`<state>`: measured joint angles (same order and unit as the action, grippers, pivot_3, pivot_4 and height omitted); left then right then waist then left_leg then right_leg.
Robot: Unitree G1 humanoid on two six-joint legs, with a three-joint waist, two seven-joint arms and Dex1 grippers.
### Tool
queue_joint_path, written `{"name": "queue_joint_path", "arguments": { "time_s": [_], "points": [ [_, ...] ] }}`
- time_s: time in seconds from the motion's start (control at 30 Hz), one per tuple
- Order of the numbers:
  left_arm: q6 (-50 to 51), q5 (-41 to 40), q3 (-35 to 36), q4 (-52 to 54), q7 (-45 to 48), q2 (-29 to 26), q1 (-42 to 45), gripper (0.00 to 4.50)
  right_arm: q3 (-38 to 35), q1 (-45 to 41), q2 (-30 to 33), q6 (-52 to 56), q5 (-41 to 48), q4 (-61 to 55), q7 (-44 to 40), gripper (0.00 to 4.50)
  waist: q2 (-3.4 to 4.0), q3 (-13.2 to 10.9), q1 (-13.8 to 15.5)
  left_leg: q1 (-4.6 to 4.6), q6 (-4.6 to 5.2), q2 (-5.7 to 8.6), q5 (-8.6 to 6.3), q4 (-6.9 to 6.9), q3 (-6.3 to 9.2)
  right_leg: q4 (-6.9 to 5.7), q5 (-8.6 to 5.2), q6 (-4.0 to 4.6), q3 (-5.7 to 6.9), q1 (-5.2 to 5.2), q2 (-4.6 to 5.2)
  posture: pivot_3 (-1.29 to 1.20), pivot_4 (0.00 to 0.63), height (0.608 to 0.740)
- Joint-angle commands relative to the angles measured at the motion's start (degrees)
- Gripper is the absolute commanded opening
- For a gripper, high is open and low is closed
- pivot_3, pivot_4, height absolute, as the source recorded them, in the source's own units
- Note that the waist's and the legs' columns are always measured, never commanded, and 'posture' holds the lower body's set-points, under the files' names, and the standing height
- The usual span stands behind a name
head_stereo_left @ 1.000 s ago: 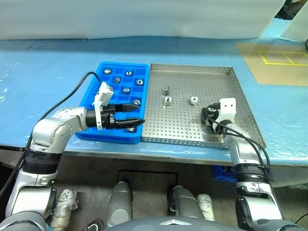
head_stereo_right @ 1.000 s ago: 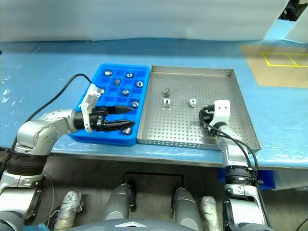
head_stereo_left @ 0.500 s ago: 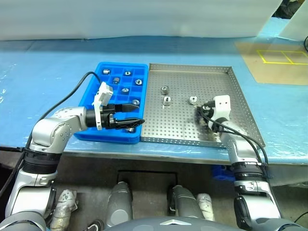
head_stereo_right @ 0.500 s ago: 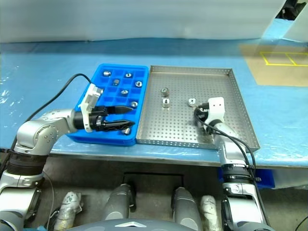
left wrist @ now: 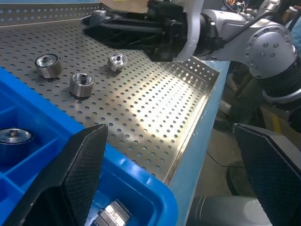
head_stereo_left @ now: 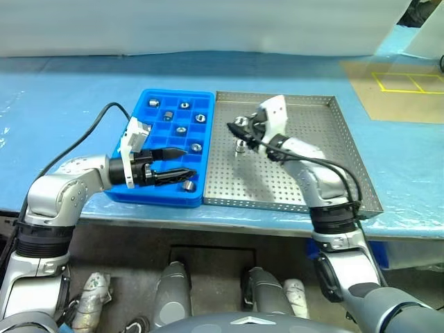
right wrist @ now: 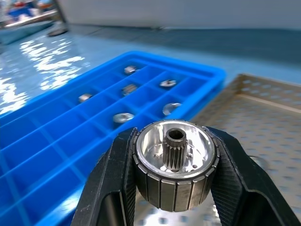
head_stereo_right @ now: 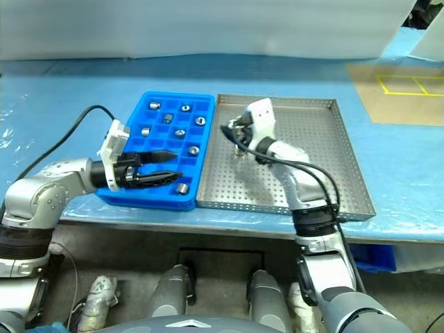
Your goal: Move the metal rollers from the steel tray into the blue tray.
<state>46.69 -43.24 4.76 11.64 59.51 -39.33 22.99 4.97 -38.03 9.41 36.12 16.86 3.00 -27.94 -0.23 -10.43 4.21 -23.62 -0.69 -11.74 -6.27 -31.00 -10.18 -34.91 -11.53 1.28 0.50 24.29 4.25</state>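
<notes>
Between the right claw's (right wrist: 175, 188) black fingers, a ribbed shiny roller (right wrist: 175, 162)

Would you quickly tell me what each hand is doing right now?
Left hand: open, holding nothing.
Right hand: closed on a metal roller.

Shiny metal roller (right wrist: 175, 165), glossy plastic blue tray (right wrist: 70, 141).

- The right arm crosses the grey perforated steel tray (head_stereo_left: 277, 166), covering part of its floor and part of a small silver metal roller (head_stereo_left: 241, 146) there.
- The black fingers of the left gripper (head_stereo_left: 182, 162) cover part of the bright blue compartmented plastic tray (head_stereo_left: 149, 194).
- In the left wrist view, a silver roller (left wrist: 112, 215) in the blue tray is cut off by the edge.
</notes>
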Motion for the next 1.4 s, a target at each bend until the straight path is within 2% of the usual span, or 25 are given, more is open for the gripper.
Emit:
{"name": "queue_joint_path", "arguments": {
  "time_s": [0.03,0.13,0.43,0.83,1.17,1.4],
  "points": [
    [2.06,-3.56,3.70,6.06,-2.02,-1.30,-2.63,4.50,3.59,-2.79,-2.81,-2.76,-0.31,1.70,-2.73,1.68,0.00,0.00,0.04,0.00,0.00,0.00,0.00,0.00,0.01,-0.01,0.00,0.01,0.00,0.00,0.00,0.08,0.150,0.740],
    [4.35,-6.18,5.68,10.47,-4.46,-1.76,-6.08,4.50,6.87,-4.11,-5.73,-4.68,-1.54,4.04,-4.21,1.68,0.00,0.00,0.39,-0.02,-0.01,-0.01,0.00,0.01,0.03,-0.01,0.00,0.01,0.03,0.02,0.00,0.12,0.150,0.740],
    [7.02,-11.42,9.90,16.62,-10.38,-2.73,-11.93,4.50,9.29,-6.51,-11.45,-8.69,-3.30,13.04,-7.15,1.68,-0.01,0.00,2.31,-0.01,-0.02,-0.03,-0.01,0.05,0.14,-0.04,-0.22,-0.35,0.04,0.02,0.05,0.20,0.150,0.740],
    [6.52,-13.09,8.52,16.91,-13.09,-2.21,-10.76,4.50,8.13,-9.98,-15.96,-18.08,-7.35,32.17,-7.40,1.68,-0.03,0.02,2.99,-0.01,-0.08,-0.03,0.02,0.05,0.16,-0.17,-0.23,-0.36,0.01,0.09,0.04,0.20,0.150,0.740],
    [6.54,-13.04,7.23,16.07,-12.97,-2.07,-8.93,4.50,8.05,-9.85,-16.36,-21.69,-9.84,36.48,-7.59,1.68,-0.08,0.05,2.96,0.21,-0.09,-0.03,0.03,0.05,0.16,-0.32,-0.24,-0.38,-0.06,-0.02,0.05,0.18,0.150,0.740],
    [6.33,-12.87,6.56,15.48,-13.04,-1.80,-8.06,4.50,6.76,-11.78,-16.55,-22.23,-10.05,39.80,-5.71,4.04,-0.09,0.06,3.03,0.38,-0.09,-0.02,0.02,0.05,0.17,-0.42,-0.25,-0.39,-0.11,-0.12,0.06,0.17,0.150,0.740]
  ]
}}
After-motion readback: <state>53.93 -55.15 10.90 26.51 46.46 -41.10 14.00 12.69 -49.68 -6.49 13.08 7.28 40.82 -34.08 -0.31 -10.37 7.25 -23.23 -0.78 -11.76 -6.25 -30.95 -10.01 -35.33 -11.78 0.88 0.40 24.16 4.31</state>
